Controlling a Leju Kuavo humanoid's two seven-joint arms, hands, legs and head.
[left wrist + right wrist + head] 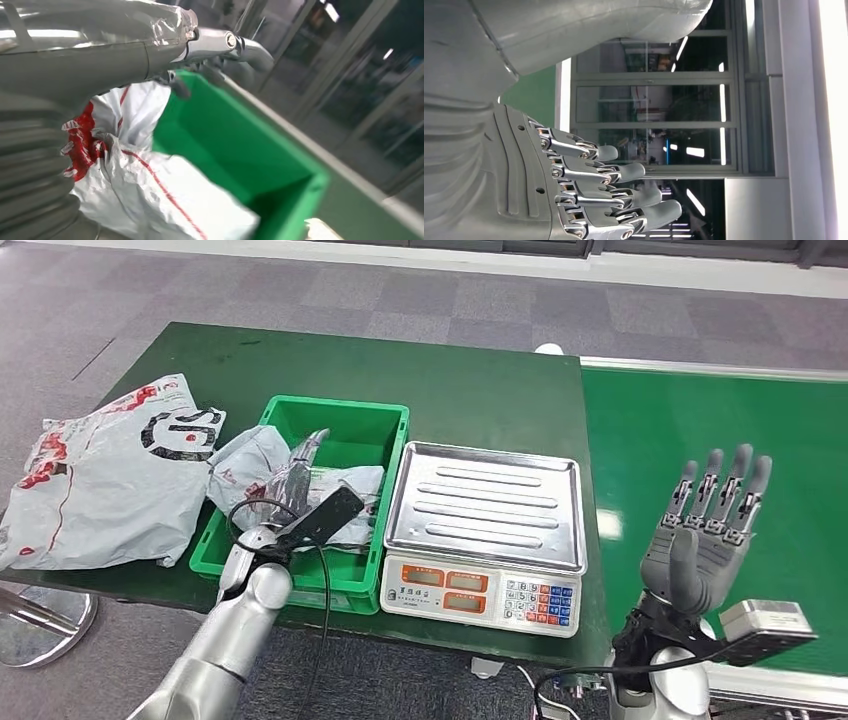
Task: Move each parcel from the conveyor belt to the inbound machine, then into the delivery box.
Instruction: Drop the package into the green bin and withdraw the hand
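the left hand (262,540) is low at the front edge of the green box (385,420), right over the bag (345,485) that lies inside it. from the head view the bag sits at about 1 o'clock from that hand, very near, maybe touching. the fingers show past the wrist camera and a black wire there, pointing to the back of the box, and the left wrist view shows the bag just beside the hand but not the fingers around it, so i cannot tell if they are holding the bag or have let it go

the bag is white with red marks, all crumpled, and its long way runs from 10 o'clock to 4 o'clock across the box. part of it leans on the left wall of the box

the right hand (705,530) is up over the green belt (650,430), at 3 o'clock from the scale (480,505). its fingers (624,172) are straight, a little apart, and hold nothing. no bag is seen on the part of the belt in view, so this hand looks like it is waiting

a big grey bag (100,480) lies flat on the desk (480,370) at 9 o'clock from the box, well apart from both hands. the scale tray has nothing on it

the left hand is the near one for the bag in the box, and the right hand is the near one for the belt. i think this bag is almost done
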